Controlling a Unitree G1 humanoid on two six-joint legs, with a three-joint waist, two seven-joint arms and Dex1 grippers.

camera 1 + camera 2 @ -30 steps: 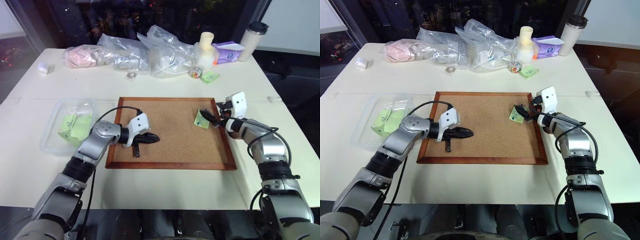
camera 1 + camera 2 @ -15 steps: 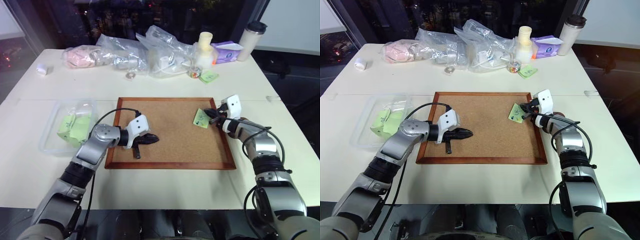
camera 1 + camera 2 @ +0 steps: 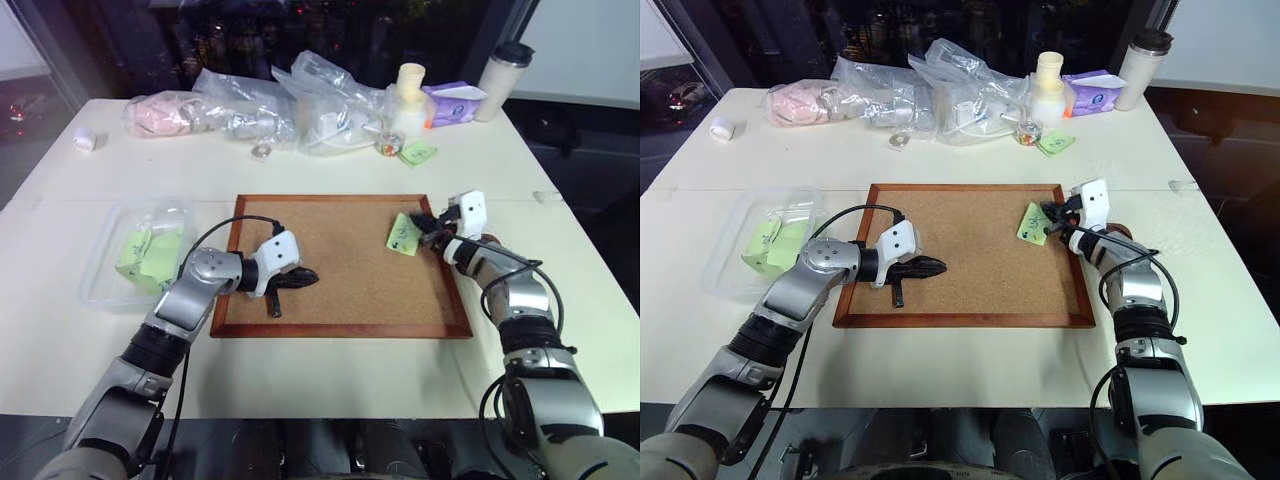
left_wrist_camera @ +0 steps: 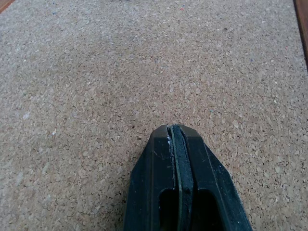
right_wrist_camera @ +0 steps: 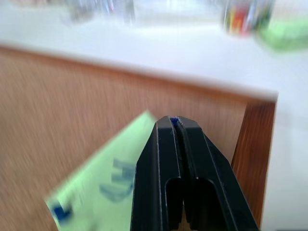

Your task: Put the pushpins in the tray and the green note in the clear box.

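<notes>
The green note (image 3: 402, 236) sits at the right end of the cork board (image 3: 340, 285), its far edge lifted a little. My right gripper (image 3: 421, 229) is shut at the note's upper corner, with a small blue speck, seemingly a pushpin head, between the tips (image 5: 172, 120). A dark brown edge under my right forearm looks like the tray (image 3: 1117, 231). My left gripper (image 3: 308, 277) is shut and empty, low over the board's left part. The clear box (image 3: 100, 275) lies left of the board with green papers inside.
Along the table's back edge lie clear plastic bags (image 3: 300, 100), a white bottle (image 3: 410, 95), a purple pack (image 3: 455, 103), a tumbler (image 3: 503, 68), a small jar of coloured bits (image 3: 388, 147) and another green paper (image 3: 418, 153). A white roll (image 3: 84, 139) sits far left.
My right gripper has shut at the green note's corner and edged slightly forward. The note's far edge now stands a little higher. My left gripper has kept still.
</notes>
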